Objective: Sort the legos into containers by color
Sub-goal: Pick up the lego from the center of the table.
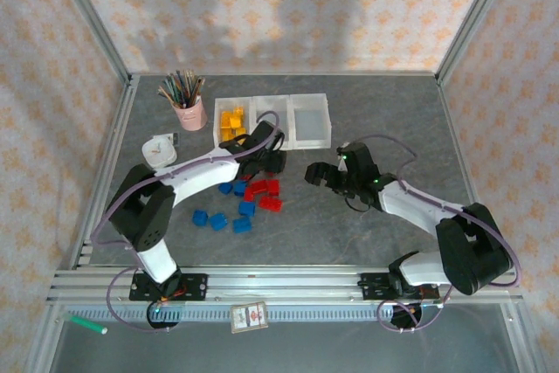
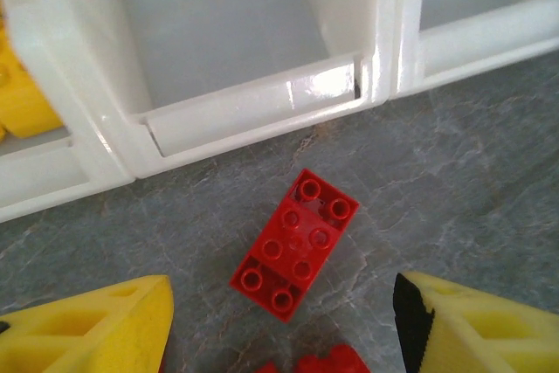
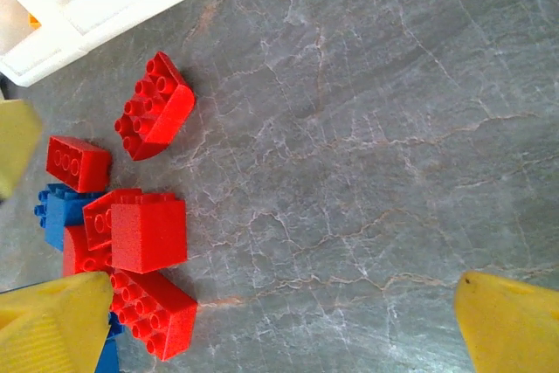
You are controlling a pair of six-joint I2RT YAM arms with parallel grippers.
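Note:
Three joined white containers (image 1: 272, 121) stand at the back; the left one holds yellow legos (image 1: 231, 121). Red legos (image 1: 262, 189) and blue legos (image 1: 210, 218) lie scattered on the table in front. My left gripper (image 1: 272, 166) hovers by the middle bin's front wall (image 2: 253, 102), open. A red brick (image 2: 295, 244) lies flat on the table between its yellow fingers (image 2: 87, 329), touching neither. My right gripper (image 1: 316, 174) stands open to the right of the red pile. In its wrist view the gripper (image 3: 284, 325) is over bare table, with red bricks (image 3: 148, 233) by its left finger (image 3: 52, 329).
A pink cup of pencils (image 1: 188, 102) and a white tape roll (image 1: 159, 150) sit at the back left. The right bin (image 1: 311, 120) looks empty. Grey table stretches free right of the pile (image 3: 367, 155).

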